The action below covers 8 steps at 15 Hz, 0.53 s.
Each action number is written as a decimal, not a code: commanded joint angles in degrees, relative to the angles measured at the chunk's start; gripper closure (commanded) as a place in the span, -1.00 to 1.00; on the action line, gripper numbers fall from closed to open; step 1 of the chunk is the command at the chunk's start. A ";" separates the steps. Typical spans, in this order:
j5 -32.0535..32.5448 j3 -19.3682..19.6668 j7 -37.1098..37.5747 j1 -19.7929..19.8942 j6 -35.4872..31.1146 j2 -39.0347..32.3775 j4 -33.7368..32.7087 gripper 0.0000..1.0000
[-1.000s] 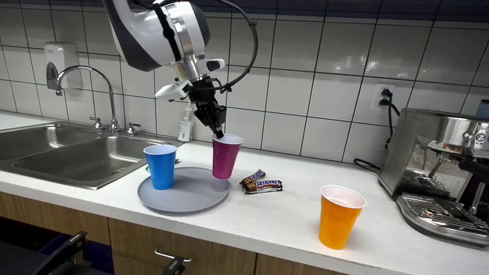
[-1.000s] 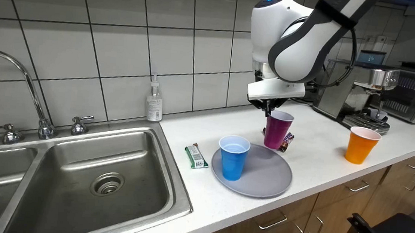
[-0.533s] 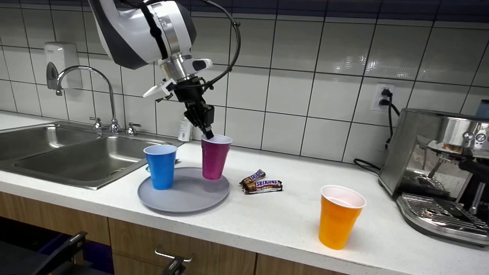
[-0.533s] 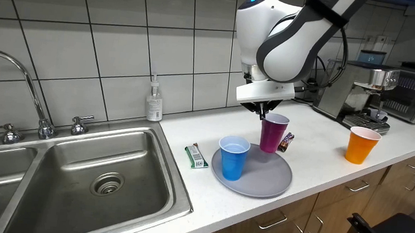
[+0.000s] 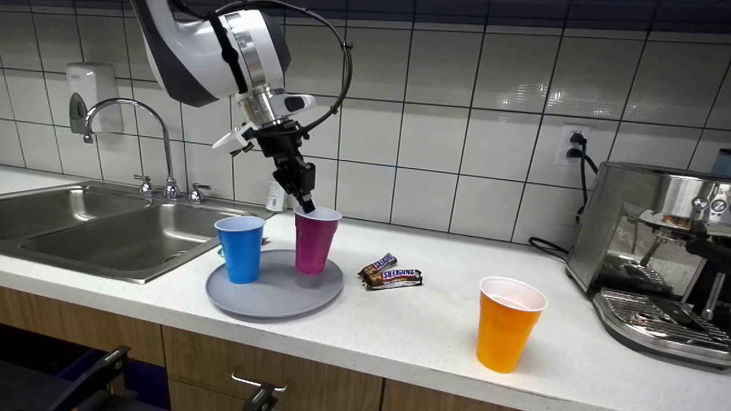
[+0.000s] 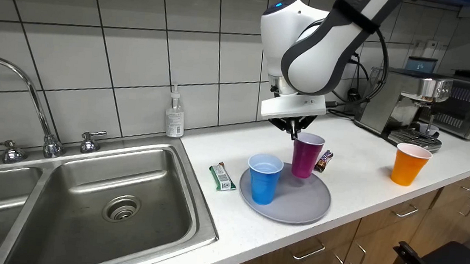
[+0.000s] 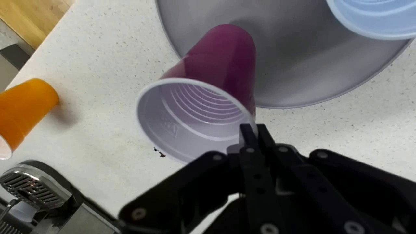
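Note:
A purple cup (image 5: 315, 245) with a pale inside hangs from my gripper (image 7: 256, 128), whose fingers pinch its rim, one inside the wall and one outside. In an exterior view the cup (image 6: 306, 157) leans a little, its base over the back part of the round grey plate (image 6: 296, 214). Whether the base touches the plate (image 5: 274, 302), I cannot tell. Upright on the same plate stands a blue cup (image 5: 241, 254), close beside the purple one. In the wrist view the blue cup (image 7: 383, 19) shows only partly, at the top right.
An orange cup (image 5: 508, 331) stands near the counter's front edge. Snickers bars (image 5: 394, 278) lie beside the plate, and a green-wrapped bar (image 6: 222, 177) lies between plate and sink (image 6: 194, 213). A soap bottle (image 6: 175, 118) stands by the wall; an espresso machine (image 5: 662, 257) is further along.
My gripper has carried the purple cup sideways over the plate, toward the blue cup, then a little lower. The other objects have stayed where they were.

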<state>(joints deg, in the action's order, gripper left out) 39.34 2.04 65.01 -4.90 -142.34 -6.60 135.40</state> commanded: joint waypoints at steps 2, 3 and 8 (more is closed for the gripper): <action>-1.70 -0.46 1.27 -0.23 1.99 -1.65 -2.49 0.97; -1.57 -0.38 1.37 -0.31 1.90 -1.90 -2.72 0.97; -1.45 -0.15 1.62 -0.48 1.84 -3.00 -3.75 0.97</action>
<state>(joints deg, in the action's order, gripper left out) 38.10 2.05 65.12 -4.91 -142.30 -8.56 133.53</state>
